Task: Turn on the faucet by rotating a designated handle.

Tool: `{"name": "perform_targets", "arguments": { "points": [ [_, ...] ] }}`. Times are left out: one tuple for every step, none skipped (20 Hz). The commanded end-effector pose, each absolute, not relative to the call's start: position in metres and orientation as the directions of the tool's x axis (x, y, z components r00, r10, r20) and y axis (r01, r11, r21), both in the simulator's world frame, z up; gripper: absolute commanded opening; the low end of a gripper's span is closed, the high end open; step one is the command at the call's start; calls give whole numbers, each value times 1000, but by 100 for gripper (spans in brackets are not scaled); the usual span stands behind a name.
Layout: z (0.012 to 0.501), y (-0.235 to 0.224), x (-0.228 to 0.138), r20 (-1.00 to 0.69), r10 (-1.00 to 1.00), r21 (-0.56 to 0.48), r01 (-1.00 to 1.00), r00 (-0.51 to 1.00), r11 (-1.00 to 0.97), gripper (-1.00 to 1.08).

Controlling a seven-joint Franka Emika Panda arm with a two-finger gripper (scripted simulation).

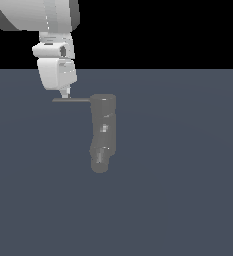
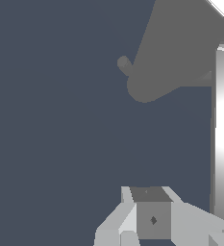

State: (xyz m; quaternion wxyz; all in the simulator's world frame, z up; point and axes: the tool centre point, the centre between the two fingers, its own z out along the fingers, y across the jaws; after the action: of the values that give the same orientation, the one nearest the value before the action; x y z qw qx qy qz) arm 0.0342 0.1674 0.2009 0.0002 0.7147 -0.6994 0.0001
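Observation:
The faucet (image 1: 103,132) is a thick, dull grey, slightly bent column on the dark floor in the exterior view. The handle (image 1: 70,100) is a thin grey rod sticking out from its upper end toward the exterior view's left. My gripper (image 1: 64,94) hangs from the white arm with its tip right at the rod near its free end. Its fingers look pressed together with nothing between them. In the wrist view the gripper (image 2: 152,207) lies beside the bright handle (image 2: 223,134), not around it, and the faucet (image 2: 180,48) fills the far corner.
The flat blue-grey floor (image 1: 178,200) spreads around the faucet. The white arm links (image 1: 55,50) sit above the handle's free end. A small grey nub (image 2: 124,64) sticks out from the faucet body.

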Motion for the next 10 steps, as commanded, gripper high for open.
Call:
{"name": "perform_targets", "arguments": {
  "points": [
    [201, 167, 34, 0, -1000, 0, -1000, 21, -21, -100],
    [201, 167, 34, 0, -1000, 0, -1000, 21, -21, -100],
    [201, 167, 31, 0, -1000, 0, -1000, 21, -21, -100],
    [201, 167, 29, 0, -1000, 0, -1000, 21, -21, -100],
    [201, 167, 26, 0, -1000, 0, -1000, 21, -21, -100],
    [201, 167, 23, 0, -1000, 0, -1000, 21, -21, -100],
    [201, 167, 20, 0, -1000, 0, -1000, 21, -21, -100],
    [201, 166, 17, 0, -1000, 0, -1000, 21, -21, -100],
    [201, 166, 14, 0, -1000, 0, -1000, 21, -21, -100],
    [201, 166, 11, 0, -1000, 0, -1000, 21, -21, -100]
  ]
}}
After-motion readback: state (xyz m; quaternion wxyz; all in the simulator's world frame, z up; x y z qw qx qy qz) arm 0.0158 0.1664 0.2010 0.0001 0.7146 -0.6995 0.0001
